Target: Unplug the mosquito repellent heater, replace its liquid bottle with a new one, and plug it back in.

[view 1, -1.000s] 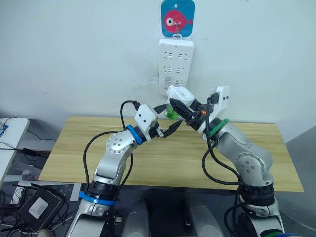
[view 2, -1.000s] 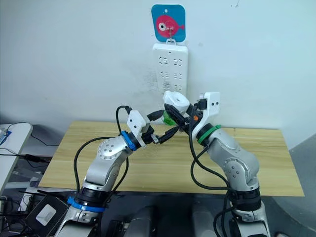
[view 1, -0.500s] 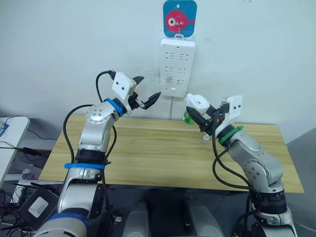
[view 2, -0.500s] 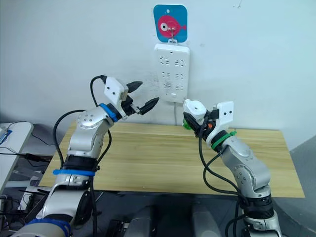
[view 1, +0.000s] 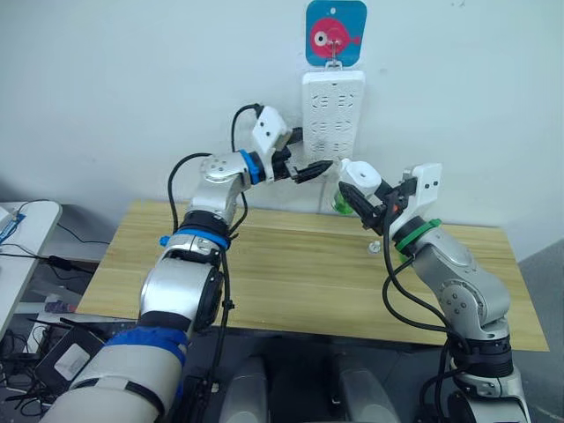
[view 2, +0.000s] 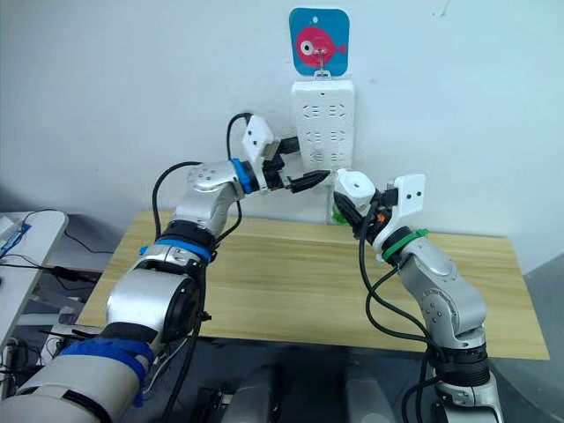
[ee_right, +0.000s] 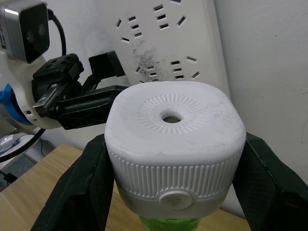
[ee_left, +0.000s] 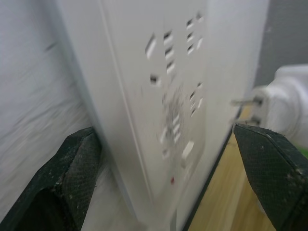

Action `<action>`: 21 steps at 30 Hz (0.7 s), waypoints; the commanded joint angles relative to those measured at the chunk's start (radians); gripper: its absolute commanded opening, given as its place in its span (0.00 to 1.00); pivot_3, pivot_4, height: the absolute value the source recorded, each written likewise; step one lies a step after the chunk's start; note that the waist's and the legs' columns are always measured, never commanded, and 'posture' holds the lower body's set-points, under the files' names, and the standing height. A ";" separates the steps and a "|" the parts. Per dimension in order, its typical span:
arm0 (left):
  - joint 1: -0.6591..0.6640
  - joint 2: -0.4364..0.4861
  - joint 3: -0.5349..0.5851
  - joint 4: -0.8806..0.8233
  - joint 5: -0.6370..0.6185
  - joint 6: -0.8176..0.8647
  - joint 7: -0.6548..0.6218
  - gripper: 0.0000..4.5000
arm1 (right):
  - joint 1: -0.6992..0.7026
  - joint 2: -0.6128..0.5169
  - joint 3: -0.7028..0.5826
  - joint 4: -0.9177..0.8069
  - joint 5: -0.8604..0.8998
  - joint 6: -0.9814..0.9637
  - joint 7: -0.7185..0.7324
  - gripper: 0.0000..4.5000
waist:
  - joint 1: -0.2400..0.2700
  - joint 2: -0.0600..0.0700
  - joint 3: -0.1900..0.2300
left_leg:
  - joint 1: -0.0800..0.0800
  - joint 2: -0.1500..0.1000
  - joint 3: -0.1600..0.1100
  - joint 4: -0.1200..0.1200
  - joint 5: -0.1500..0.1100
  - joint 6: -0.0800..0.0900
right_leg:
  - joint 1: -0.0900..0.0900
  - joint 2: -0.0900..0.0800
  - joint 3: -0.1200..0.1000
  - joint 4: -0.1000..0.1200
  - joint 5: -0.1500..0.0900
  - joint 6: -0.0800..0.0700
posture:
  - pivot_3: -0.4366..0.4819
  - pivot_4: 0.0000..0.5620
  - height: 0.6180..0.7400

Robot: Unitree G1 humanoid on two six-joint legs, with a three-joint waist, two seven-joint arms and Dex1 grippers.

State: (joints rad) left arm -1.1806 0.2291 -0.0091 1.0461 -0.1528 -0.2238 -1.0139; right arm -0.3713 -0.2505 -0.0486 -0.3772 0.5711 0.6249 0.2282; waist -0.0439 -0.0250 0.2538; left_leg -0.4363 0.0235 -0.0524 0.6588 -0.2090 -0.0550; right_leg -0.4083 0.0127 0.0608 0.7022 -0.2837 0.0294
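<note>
The mosquito repellent heater (ee_right: 173,144) is a white rounded unit with a round vent hole on top. A green liquid bottle (view 1: 341,205) hangs under it. My right gripper (view 1: 361,192) is shut on the heater's sides and holds it in the air just below and to the right of the white wall power strip (view 1: 333,110). The heater's two metal prongs (ee_left: 243,102) point toward the strip. My left gripper (view 1: 310,164) is open, one finger (ee_left: 67,178) on each side of the strip's lower end.
A wooden table (view 1: 264,273) stands against the white wall, with a small pale object (view 1: 374,247) lying on it under my right gripper. A blue fish hook plate (view 1: 336,32) holds the strip up. Cables and a low white stand (view 1: 22,233) are at the far left.
My left arm has swung up and right, bringing its open fingers around the power strip's lower end. My right gripper has lowered the heater slightly.
</note>
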 commanded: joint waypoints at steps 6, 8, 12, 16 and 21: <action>-0.035 0.006 0.024 -0.006 -0.021 0.025 -0.130 0.87 | 0.002 -0.030 -0.033 -0.076 -0.014 -0.014 -0.007 0.67 | -0.037 0.000 0.000 | 0.000 0.002 0.000 -0.002 0.000 0.000 | -0.001 0.001 0.000 -0.001 0.000 0.000 | 0.33 0.29 1.00; -0.021 0.016 0.021 -0.021 -0.023 0.058 -0.168 0.74 | 0.006 -0.039 -0.033 -0.081 -0.018 -0.011 -0.005 0.67 | -0.044 0.000 0.000 | 0.001 0.002 0.000 -0.003 0.000 0.000 | -0.001 0.001 0.000 -0.001 0.000 0.000 | 0.33 0.28 1.00; 0.000 0.033 0.027 -0.054 -0.036 0.139 -0.214 0.47 | -0.004 -0.056 -0.036 -0.089 -0.014 -0.001 0.001 0.67 | -0.049 0.000 0.000 | 0.001 0.002 0.000 -0.003 0.000 0.000 | -0.001 0.002 0.001 0.000 0.000 0.000 | 0.33 0.27 1.00; 0.008 0.043 0.043 -0.080 -0.056 0.208 -0.213 0.32 | -0.022 -0.065 -0.036 -0.090 -0.008 0.011 0.005 0.67 | -0.049 0.000 0.000 | 0.001 0.002 0.000 -0.004 0.000 0.000 | -0.001 0.002 0.001 -0.001 0.000 0.000 | 0.34 0.27 1.00; 0.009 0.051 0.059 -0.113 -0.083 0.318 -0.217 0.31 | -0.041 -0.090 -0.009 -0.111 -0.014 0.029 0.036 0.67 | -0.047 0.000 0.000 | 0.001 0.002 0.001 -0.007 0.000 0.000 | -0.001 0.000 0.000 -0.003 0.000 0.000 | 0.35 0.27 1.00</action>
State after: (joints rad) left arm -1.1692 0.2838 0.0487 0.9822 -0.2163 0.0688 -1.1966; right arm -0.3924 -0.3272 -0.0550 -0.4205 0.5512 0.6580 0.2423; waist -0.0909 -0.0247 0.2536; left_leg -0.4354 0.0257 -0.0517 0.6521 -0.2089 -0.0552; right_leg -0.4092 0.0131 0.0613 0.6989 -0.2836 0.0293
